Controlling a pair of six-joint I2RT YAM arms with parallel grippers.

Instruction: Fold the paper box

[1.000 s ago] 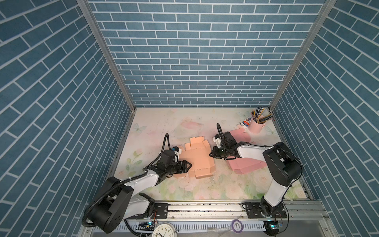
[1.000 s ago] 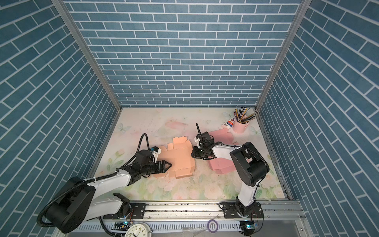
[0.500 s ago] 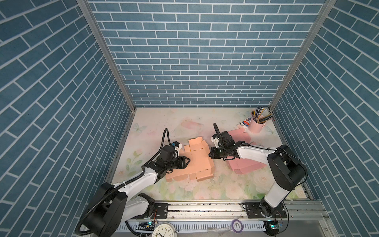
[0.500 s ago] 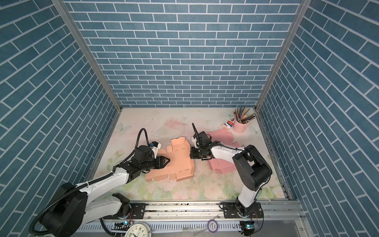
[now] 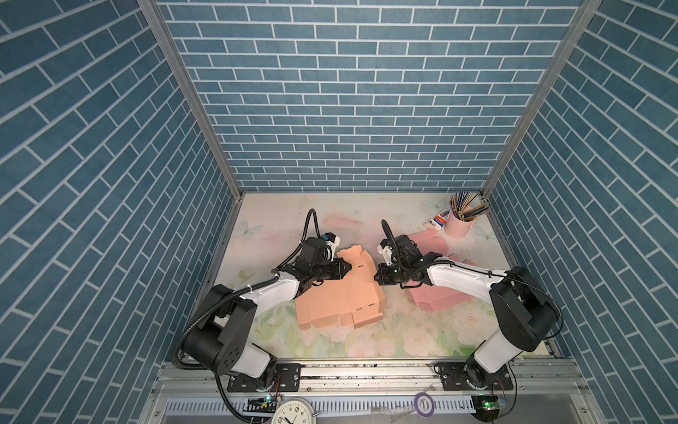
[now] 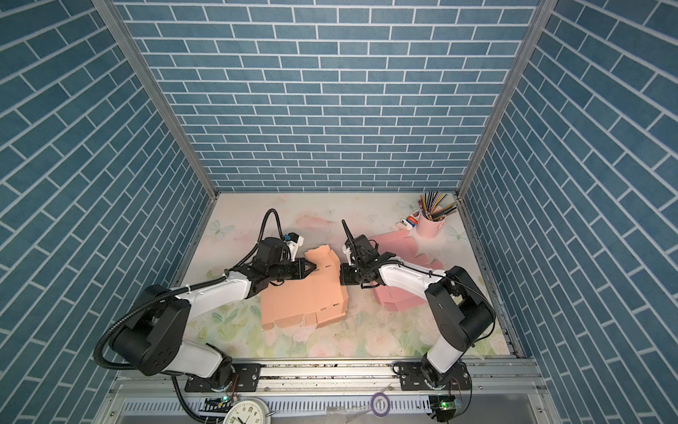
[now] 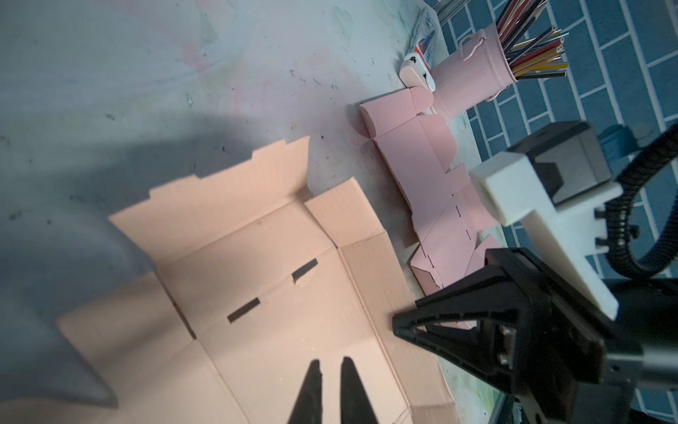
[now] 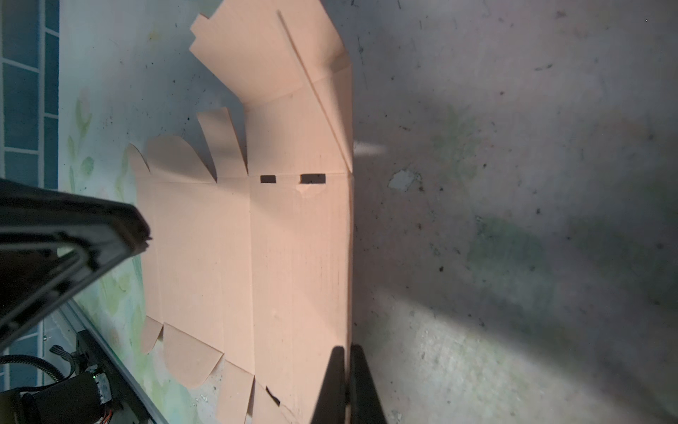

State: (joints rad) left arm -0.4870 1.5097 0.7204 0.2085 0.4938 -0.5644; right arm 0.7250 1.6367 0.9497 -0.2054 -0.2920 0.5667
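Observation:
The paper box (image 5: 337, 293) (image 6: 304, 293) is a peach cardboard blank lying mostly flat mid-table, with its far flaps bent up. My left gripper (image 5: 348, 270) (image 6: 314, 271) hovers over the blank's far left part. In the left wrist view its jaws (image 7: 330, 361) stand nearly together above a flat panel (image 7: 275, 330), with nothing between them. My right gripper (image 5: 376, 279) (image 6: 341, 275) is at the blank's right edge. In the right wrist view it (image 8: 347, 347) is shut on that raised edge of the box (image 8: 293, 257).
Pink cardboard sheets (image 5: 440, 303) lie under and behind the right arm. A pink cup of pencils (image 5: 458, 224) and a small tube (image 5: 438, 220) stand at the back right corner. Brick-patterned walls enclose three sides. A clock (image 5: 293, 413) sits on the front rail.
My left gripper has moved from the blank's left edge toward the back and right, over the blank, and its jaws have closed. The right gripper has stayed at the right edge.

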